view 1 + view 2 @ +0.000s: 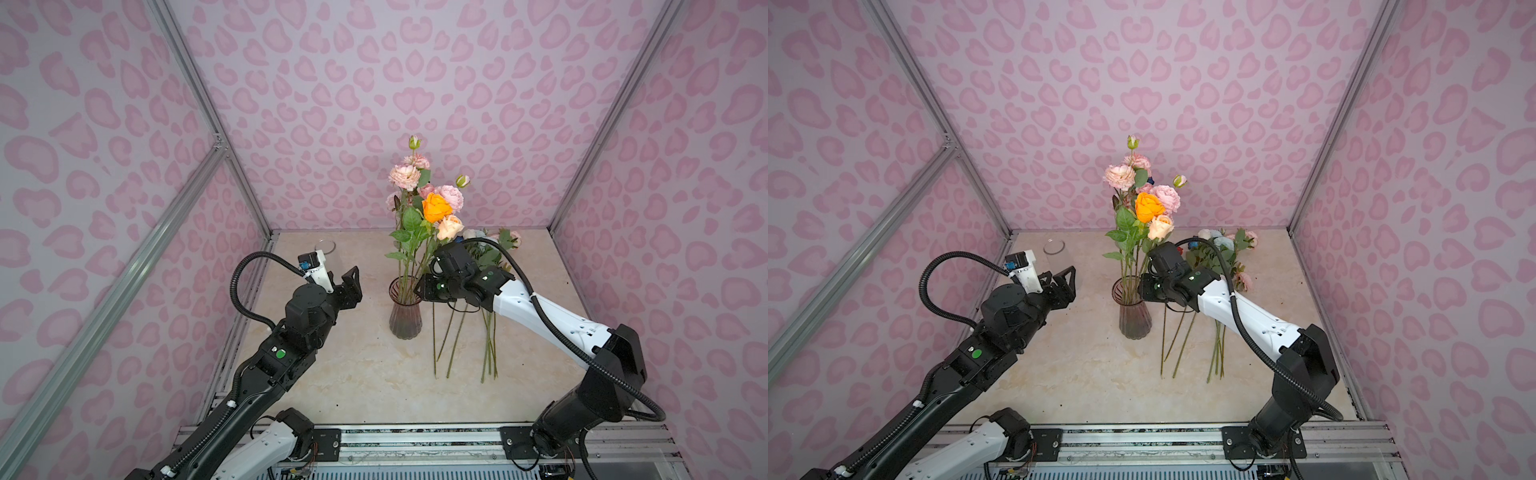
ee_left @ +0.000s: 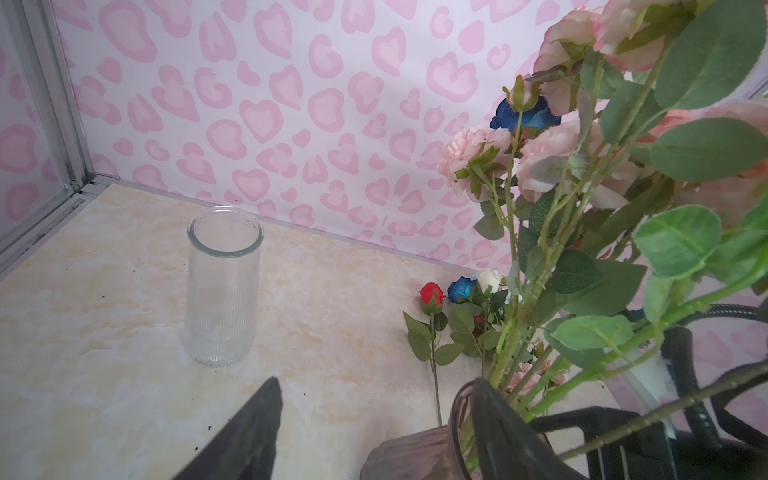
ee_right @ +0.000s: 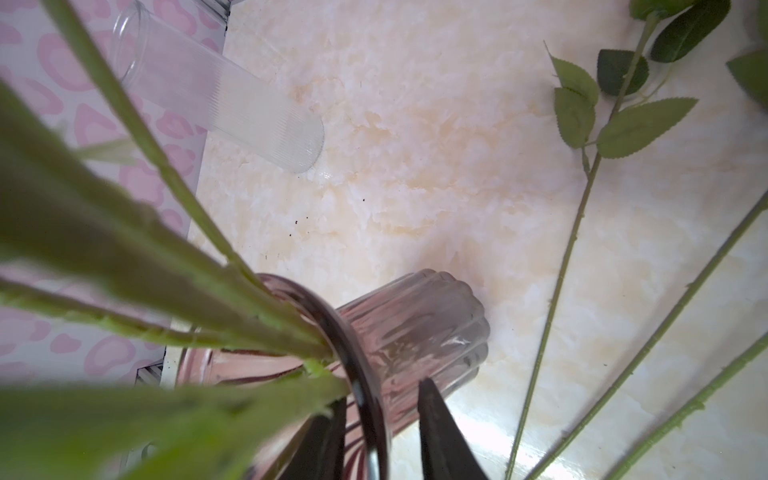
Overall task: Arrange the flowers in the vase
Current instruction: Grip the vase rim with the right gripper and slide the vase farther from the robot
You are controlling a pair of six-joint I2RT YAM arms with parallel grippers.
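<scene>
Here, the cream marbled tabletop (image 1: pixel 332 374) lay boxed in by walls (image 1: pixel 332 104) papered with pink heart-like spots and joined by aluminium posts (image 1: pixel 199 104). At the centre stood the vase (image 1: pixel 405 320), of ribbed smoky-pink glass, upright. It held part of the flowers (image 1: pixel 415 224): pink blooms (image 1: pixel 405 176) uppermost toward 12 o'clock, an orange rose (image 1: pixel 436 208) and a peach rose (image 1: pixel 449 226) just below, their green stems gathered in its mouth. At 10 o'clock from the vase, near the far corner, stood a clear glass cylinder (image 2: pixel 224 286), ribbed and upright. At 3 o'clock from the vase the loose flowers (image 1: pixel 1223 243) lay flat on the tabletop, stems pointing to 6 o'clock, with white, light blue and pink heads at the far end. A red bud (image 2: pixel 431 293) and a dark blue rose (image 2: pixel 462 288) showed among them in the left wrist view. The left pincer (image 1: pixel 345 280) hovered at 9 o'clock from the vase, apart from it, jaws wide. The right pincer (image 3: pixel 384 395) sat at the vase mouth from 3 o'clock, jaws narrowly parted. The glass rim showed between its fingers (image 3: pixel 444 436), clear of the outer one.
</scene>
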